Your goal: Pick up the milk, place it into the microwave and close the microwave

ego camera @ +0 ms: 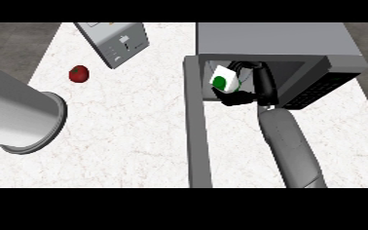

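Placing step — our right hand [253,85] is curled round the milk [225,79] inside the microwave [277,39]; next we release, withdraw, then swing the door [197,126] — at its left — closed.

Matt grey metal microwave [277,38] on a white, faintly veined stone-like counter [129,126] (smooth, barely glossy).

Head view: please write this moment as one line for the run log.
right hand: shut on milk carton, inside microwave | microwave door: open | left hand: not visible | tomato: on counter
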Action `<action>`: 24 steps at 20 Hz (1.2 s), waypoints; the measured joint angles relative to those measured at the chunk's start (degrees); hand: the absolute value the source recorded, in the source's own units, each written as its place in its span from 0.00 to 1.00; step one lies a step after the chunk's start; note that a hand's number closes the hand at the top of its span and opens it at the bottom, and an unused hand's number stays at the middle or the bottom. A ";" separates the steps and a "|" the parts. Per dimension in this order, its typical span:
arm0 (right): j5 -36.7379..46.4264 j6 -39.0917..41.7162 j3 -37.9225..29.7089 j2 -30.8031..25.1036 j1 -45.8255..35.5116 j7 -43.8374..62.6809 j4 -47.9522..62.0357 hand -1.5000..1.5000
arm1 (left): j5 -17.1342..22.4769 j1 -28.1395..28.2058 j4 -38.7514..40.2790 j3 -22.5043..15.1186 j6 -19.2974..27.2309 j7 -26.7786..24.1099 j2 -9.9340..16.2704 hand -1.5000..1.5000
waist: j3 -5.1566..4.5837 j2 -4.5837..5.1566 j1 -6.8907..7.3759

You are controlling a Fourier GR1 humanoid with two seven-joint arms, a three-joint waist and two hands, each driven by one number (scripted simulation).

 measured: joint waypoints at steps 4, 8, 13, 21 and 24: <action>2.55 -3.33 -1.08 -1.03 -6.49 0.32 8.47 1.00 | -0.41 -0.93 0.92 -0.17 -0.16 0.18 0.16 0.00 | 0.13 0.28 0.39; 4.61 -7.69 -2.71 -1.72 -13.20 -0.08 17.85 1.00 | -1.05 -1.39 1.52 -0.55 -1.00 -0.06 0.06 0.00 | 0.23 0.62 1.11; 5.77 -12.03 -5.14 -3.18 -19.45 -2.61 27.72 1.00 | -2.19 -2.67 2.74 -1.20 -1.62 -0.69 -0.13 0.00 | 0.24 1.10 2.22; 7.67 -20.70 -7.32 -6.61 -24.33 -5.36 36.35 1.00 | -2.64 -4.99 5.30 -1.31 -2.20 -1.21 1.49 0.00 | 0.35 2.22 4.01; 9.16 -24.63 -7.03 -7.79 -25.45 -6.25 38.39 1.00 | -2.71 -5.92 5.93 -1.60 -2.29 -1.10 2.19 0.00 | 0.45 2.68 4.56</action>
